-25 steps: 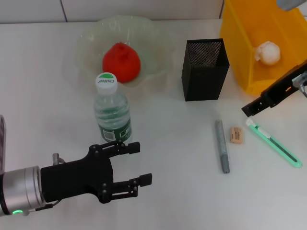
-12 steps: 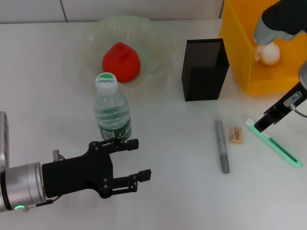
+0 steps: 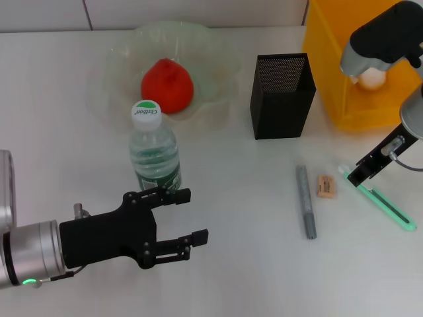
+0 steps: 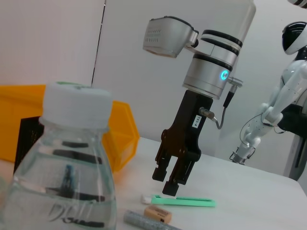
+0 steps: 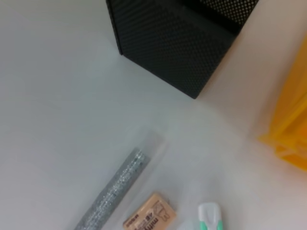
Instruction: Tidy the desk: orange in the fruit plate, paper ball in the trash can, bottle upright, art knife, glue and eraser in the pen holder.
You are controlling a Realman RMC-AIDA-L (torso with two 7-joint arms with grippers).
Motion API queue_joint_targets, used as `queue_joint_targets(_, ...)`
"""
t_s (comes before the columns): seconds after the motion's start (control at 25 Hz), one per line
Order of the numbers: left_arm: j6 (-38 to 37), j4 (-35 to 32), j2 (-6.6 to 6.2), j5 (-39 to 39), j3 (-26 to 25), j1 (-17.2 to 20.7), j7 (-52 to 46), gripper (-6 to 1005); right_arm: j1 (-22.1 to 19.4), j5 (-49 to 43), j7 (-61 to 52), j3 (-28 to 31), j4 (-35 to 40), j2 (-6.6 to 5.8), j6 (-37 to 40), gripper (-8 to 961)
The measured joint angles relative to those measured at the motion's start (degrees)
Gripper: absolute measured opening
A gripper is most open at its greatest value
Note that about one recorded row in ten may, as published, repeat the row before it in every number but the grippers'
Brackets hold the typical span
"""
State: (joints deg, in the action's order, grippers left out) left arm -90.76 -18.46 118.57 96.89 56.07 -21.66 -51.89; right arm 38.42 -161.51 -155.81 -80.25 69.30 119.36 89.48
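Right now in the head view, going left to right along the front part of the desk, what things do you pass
Left gripper → bottle is set a little behind it, so skip its rank → glue → eraser → right gripper at the art knife.

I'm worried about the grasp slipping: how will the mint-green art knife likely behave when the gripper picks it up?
The art knife lies flat on the desk, so it probably won't roll. It looks long, slim and rigid, likely light, but may pivot if pinched near its white end, where the right gripper hovers. Its smooth plastic could be slippery.
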Motion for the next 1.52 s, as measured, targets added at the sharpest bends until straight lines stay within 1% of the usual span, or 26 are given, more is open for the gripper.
queue_joint_targets(0.04, 0.08, 0.0, 0.02, 0.01, 0.0, -0.03, 0.0, 781, 0.03, 0.02, 0.03, -0.4, -0.41, 0.0, -0.39, 632)
queue_joint_targets(0.24, 0.57, 0.05, 0.07, 0.05, 0.0, -0.18, -0.02, 781, 0.09, 0.7, 0.53, -1.52, -1.95, 0.0, -2.1, 465)
queue_joint_targets(0.56, 0.82, 0.09, 0.13, -0.05, 0.0, -0.25, -0.04, 781, 0.42, 2.26, 1.37, -2.26, -4.74, 0.04, -5.62, 439)
queue_joint_targets(0.76, 0.82, 0.09, 0.17, -0.23, 0.0, -0.39, -0.05, 781, 1.01, 2.26, 1.39, -2.59, -6.14, 0.06, -6.48, 422)
queue_joint_targets(1.12, 0.87, 0.09, 0.17, -0.29, 0.0, -0.4, -0.01, 781, 0.91, 2.28, 1.39, -3.09, -6.31, 0.18, -6.89, 393)
queue_joint_targets(1.24, 1.01, 0.1, 0.17, -0.31, 0.0, -0.4, -0.01, 781, 0.79, 2.63, 1.39, -3.08, -6.35, 0.18, -7.27, 292)
queue_joint_targets(1.44, 1.34, 0.5, 0.17, -0.31, 0.0, -0.43, 0.05, 781, 0.44, 3.58, 1.45, -2.99, -5.88, 0.14, -7.46, 179)
queue_joint_targets(1.52, 1.34, 0.5, 0.17, -0.31, 0.0, -0.43, 0.05, 781, 0.34, 3.78, 1.49, -2.83, -5.76, 0.08, -7.47, 179)
